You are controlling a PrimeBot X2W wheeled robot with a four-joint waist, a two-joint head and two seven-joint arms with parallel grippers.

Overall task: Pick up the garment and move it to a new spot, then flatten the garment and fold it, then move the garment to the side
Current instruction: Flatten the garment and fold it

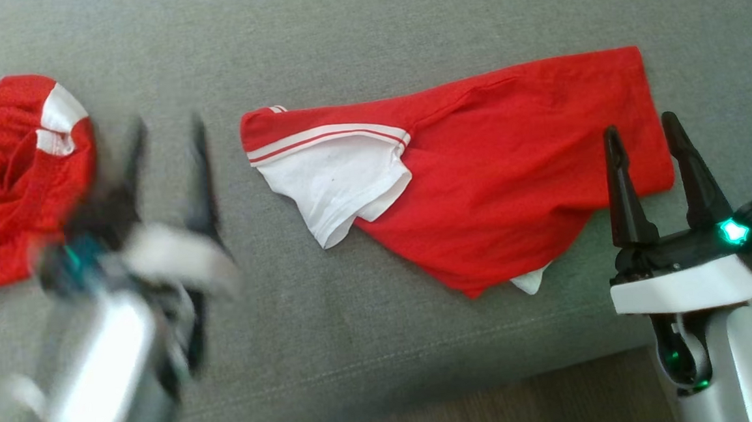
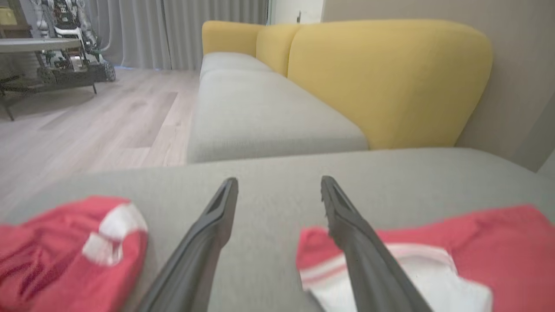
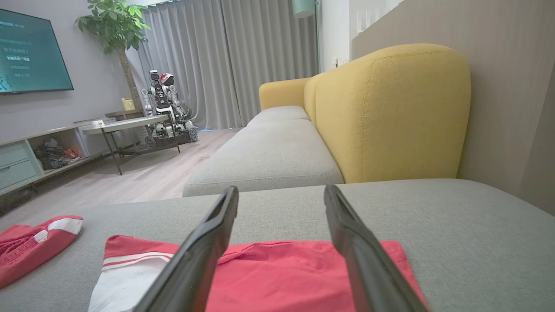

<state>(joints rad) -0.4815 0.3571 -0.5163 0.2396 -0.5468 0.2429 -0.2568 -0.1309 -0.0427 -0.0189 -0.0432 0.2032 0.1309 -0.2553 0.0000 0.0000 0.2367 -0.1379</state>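
A red garment (image 1: 510,163) with a white sleeve (image 1: 335,181) lies partly folded on the grey sofa seat (image 1: 352,36); it also shows as the garment (image 3: 282,277) and the garment (image 2: 490,242). My left gripper (image 1: 165,129) is blurred at the lower left, open and empty, over bare cushion left of the sleeve; my left gripper (image 2: 279,184) shows spread fingers. My right gripper (image 1: 642,126) is open and empty at the garment's right end, fingertips over its red edge; my right gripper (image 3: 282,193) looks across the cloth.
A second red and white cloth (image 1: 14,168) lies bunched at the left. The seat's front edge (image 1: 426,390) borders a wooden floor (image 1: 525,404). Yellow backrests (image 3: 390,112), a side table (image 3: 125,125) and another robot (image 3: 164,108) stand beyond.
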